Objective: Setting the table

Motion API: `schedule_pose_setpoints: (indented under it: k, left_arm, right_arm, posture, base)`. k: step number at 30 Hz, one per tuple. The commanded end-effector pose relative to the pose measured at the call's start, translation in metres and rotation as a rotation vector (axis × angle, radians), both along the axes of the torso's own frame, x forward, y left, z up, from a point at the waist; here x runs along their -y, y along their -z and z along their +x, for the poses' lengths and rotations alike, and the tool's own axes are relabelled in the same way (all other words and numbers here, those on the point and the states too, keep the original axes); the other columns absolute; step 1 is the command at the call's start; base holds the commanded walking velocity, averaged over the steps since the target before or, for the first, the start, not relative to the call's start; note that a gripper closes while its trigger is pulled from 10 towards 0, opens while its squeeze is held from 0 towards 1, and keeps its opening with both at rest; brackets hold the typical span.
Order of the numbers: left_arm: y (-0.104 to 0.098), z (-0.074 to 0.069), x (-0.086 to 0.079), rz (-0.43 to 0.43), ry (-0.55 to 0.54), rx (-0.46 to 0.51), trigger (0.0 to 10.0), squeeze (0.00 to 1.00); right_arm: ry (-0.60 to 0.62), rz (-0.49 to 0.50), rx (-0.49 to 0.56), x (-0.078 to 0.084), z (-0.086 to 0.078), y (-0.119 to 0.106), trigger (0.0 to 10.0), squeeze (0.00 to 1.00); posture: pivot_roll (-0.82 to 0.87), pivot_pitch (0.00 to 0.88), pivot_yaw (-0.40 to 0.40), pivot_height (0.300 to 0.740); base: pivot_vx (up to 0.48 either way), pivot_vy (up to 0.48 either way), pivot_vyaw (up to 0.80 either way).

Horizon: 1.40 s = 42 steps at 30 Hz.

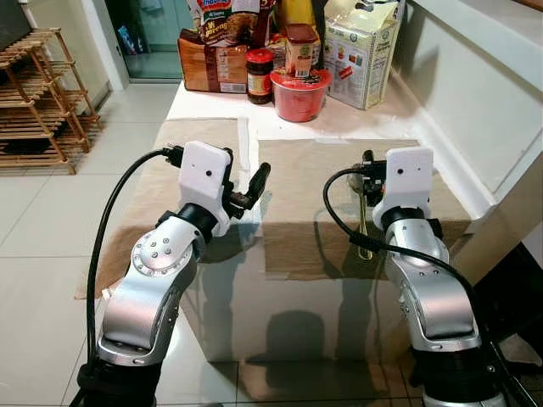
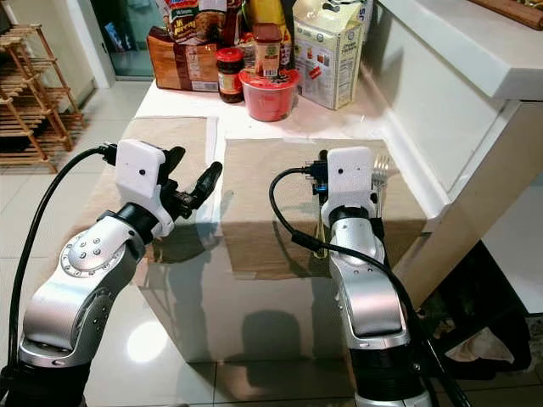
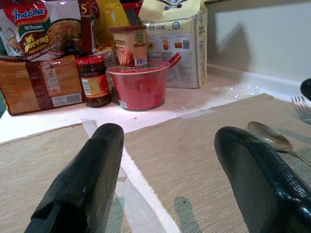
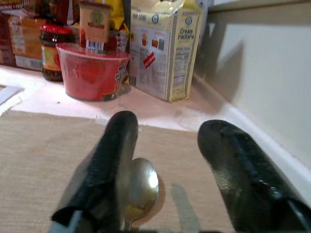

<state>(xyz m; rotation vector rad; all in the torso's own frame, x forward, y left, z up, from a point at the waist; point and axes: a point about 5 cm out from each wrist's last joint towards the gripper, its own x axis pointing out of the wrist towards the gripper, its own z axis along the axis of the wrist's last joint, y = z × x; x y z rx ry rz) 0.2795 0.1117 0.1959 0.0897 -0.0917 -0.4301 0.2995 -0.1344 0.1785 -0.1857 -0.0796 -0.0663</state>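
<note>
Two tan placemats lie side by side on the white counter, the left mat (image 1: 161,178) and the right mat (image 1: 305,186). A metal spoon (image 4: 141,187) lies on the right mat, and a fork (image 2: 380,170) rests beside it toward the wall. My right gripper (image 4: 170,170) hovers open low over the spoon, whose bowl sits next to one finger (image 4: 114,165) without being gripped. My left gripper (image 3: 170,179) is open and empty above the seam between the two mats.
At the back of the counter stand a red bowl (image 1: 299,93), a jar (image 1: 259,76), a cracker box (image 1: 361,51) and noodle packets (image 3: 41,29). A white ledge (image 1: 475,93) borders the right side. A wooden rack (image 1: 38,93) stands on the tiled floor at left.
</note>
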Motion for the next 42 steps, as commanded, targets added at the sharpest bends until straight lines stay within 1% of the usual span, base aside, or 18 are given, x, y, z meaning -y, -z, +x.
schedule_pose_setpoints:
  k: [1, 2, 3, 4, 5, 6, 7, 9, 11, 12, 13, 14, 19, 31, 33, 36, 42]
  left_arm:
    - [-0.001, 0.003, 0.001, 0.007, -0.004, 0.012, 10.0, 0.0]
    - [0.001, 0.003, 0.002, 0.009, -0.01, 0.025, 10.0, 0.0]
    - [0.001, 0.003, 0.002, 0.009, -0.01, 0.025, 10.0, 0.0]
    - [0.002, 0.004, 0.002, 0.01, -0.018, 0.026, 10.0, 0.0]
    - [0.005, 0.005, 0.002, 0.002, -0.031, 0.017, 10.0, 0.0]
    - [0.005, 0.005, 0.002, 0.002, -0.031, 0.017, 10.0, 0.0]
    - [0.01, 0.007, 0.003, -0.013, -0.051, 0.004, 10.0, 0.0]
    - [0.014, 0.009, 0.007, -0.028, -0.066, -0.005, 10.0, 0.0]
    - [0.016, 0.011, 0.009, -0.036, -0.074, -0.014, 10.0, 0.0]
    - [0.017, 0.012, 0.01, -0.04, -0.077, -0.013, 10.0, 0.0]
    - [0.017, 0.013, 0.01, -0.043, -0.078, -0.012, 10.0, 0.0]
    - [0.016, 0.015, 0.01, -0.065, -0.082, -0.01, 10.0, 0.0]
    - [0.015, 0.016, 0.012, -0.087, -0.079, -0.006, 10.0, 0.0]
    - [0.014, 0.018, 0.015, -0.097, -0.07, 0.003, 10.0, 0.0]
    - [0.013, 0.018, 0.015, -0.083, -0.068, 0.01, 10.0, 0.0]
    - [0.012, 0.018, 0.015, -0.09, -0.064, 0.015, 10.0, 0.0]
    - [0.013, 0.018, 0.014, -0.092, -0.069, 0.013, 10.0, 0.0]
  right_arm:
    - [-0.004, -0.007, 0.045, 0.002, -0.001, -0.008, 10.0, 1.0]
    - [-0.007, -0.016, 0.073, 0.002, -0.002, -0.011, 10.0, 1.0]
    - [-0.007, -0.016, 0.073, 0.002, -0.002, -0.011, 10.0, 1.0]
    - [-0.014, -0.026, 0.094, 0.003, -0.003, -0.012, 10.0, 1.0]
    - [-0.018, -0.028, 0.116, 0.003, -0.005, -0.014, 10.0, 1.0]
    - [-0.018, -0.028, 0.116, 0.003, -0.005, -0.014, 10.0, 1.0]
    - [-0.02, -0.031, 0.142, 0.005, -0.008, -0.015, 10.0, 1.0]
    - [-0.02, -0.025, 0.156, 0.006, -0.011, -0.014, 10.0, 1.0]
    - [-0.01, -0.045, 0.172, 0.008, -0.012, -0.014, 10.0, 1.0]
    - [-0.005, -0.047, 0.178, 0.01, -0.013, -0.014, 10.0, 0.96]
    - [-0.002, -0.048, 0.181, 0.011, -0.013, -0.014, 10.0, 0.96]
    - [0.005, -0.045, 0.179, 0.014, -0.012, -0.014, 10.0, 0.0]
    - [0.001, -0.041, 0.176, 0.014, -0.011, -0.012, 10.0, 0.0]
    - [0.02, -0.03, 0.156, 0.015, -0.014, -0.006, 10.0, 0.0]
    - [0.021, -0.03, 0.154, 0.015, -0.013, -0.006, 10.0, 0.0]
    - [0.023, -0.023, 0.148, 0.015, -0.013, -0.005, 10.0, 0.0]
    - [0.035, -0.007, 0.134, 0.018, -0.013, -0.002, 10.0, 0.0]
  posture:
    - [0.09, 0.0, 0.007, 0.74]
    - [0.09, 0.0, 0.006, 0.74]
    - [0.09, 0.0, 0.006, 0.74]
    - [0.08, 0.0, 0.005, 0.74]
    - [0.08, 0.0, 0.004, 0.74]
    - [0.08, 0.0, 0.004, 0.74]
    - [0.07, 0.0, -0.002, 0.74]
    - [0.07, 0.0, -0.012, 0.74]
    - [0.07, 0.0, -0.017, 0.74]
    - [0.08, 0.0, -0.021, 0.74]
    - [0.08, 0.0, -0.022, 0.74]
    - [0.08, 0.0, -0.023, 0.74]
    - [0.07, 0.0, -0.019, 0.74]
    - [0.06, 0.0, -0.001, 0.74]
    - [0.06, 0.0, -0.001, 0.74]
    - [0.06, 0.0, -0.002, 0.74]
    - [0.06, 0.0, -0.005, 0.74]
  base:
    - [0.0, 0.0, 0.0]
    - [0.0, 0.0, 0.0]
    - [0.0, 0.0, 0.0]
    - [0.0, 0.0, 0.0]
    - [0.0, 0.0, 0.0]
    - [0.0, 0.0, 0.0]
    - [0.0, 0.0, 0.0]
    - [0.0, 0.0, 0.0]
    - [0.0, 0.0, 0.0]
    - [0.0, 0.0, 0.0]
    - [0.0, 0.0, 0.0]
    - [0.0, 0.0, 0.0]
    - [0.0, 0.0, 0.0]
    - [0.0, 0.0, 0.0]
    - [0.0, 0.0, 0.0]
    - [0.0, 0.0, 0.0]
    - [-0.359, 0.0, 0.0]
